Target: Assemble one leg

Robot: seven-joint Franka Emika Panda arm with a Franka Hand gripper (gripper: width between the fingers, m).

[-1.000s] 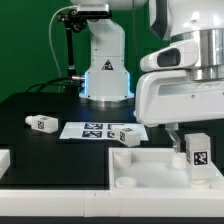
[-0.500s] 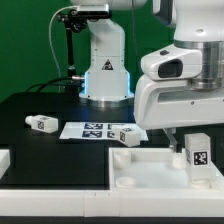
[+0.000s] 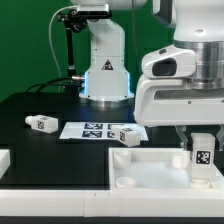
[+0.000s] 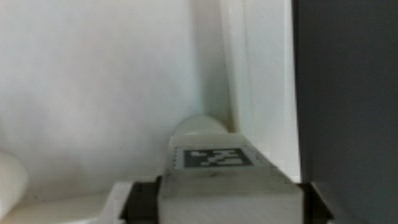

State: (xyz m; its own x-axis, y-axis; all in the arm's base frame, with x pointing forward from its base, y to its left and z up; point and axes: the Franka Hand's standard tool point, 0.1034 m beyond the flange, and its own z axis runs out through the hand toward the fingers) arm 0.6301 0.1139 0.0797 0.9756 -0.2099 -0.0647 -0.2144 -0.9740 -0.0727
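Table: black surface, filling the exterior view from 9 o'clock across the middle.
Arm: bulky white housing at 3 o'clock in the exterior view; its base stands at 12 o'clock at the far edge of the table.
Tray-like part: large flat white recessed piece, lying at 5 o'clock in the exterior view.
Marker board: thin white sheet with tags, flat on the table just past centre toward 9 o'clock.
Gripper: clenched on the leg, with a dark finger pressed to each side of the block in the wrist view.
Leg: held upright, tag facing the exterior camera, at 4 o'clock over the tray-like part's corner on the exterior view's right; whether it touches the tray cannot be told.
Second leg: loose, lying at the marker board's end, near centre.
Third leg: loose on the table at 9 o'clock, apart from the marker board.
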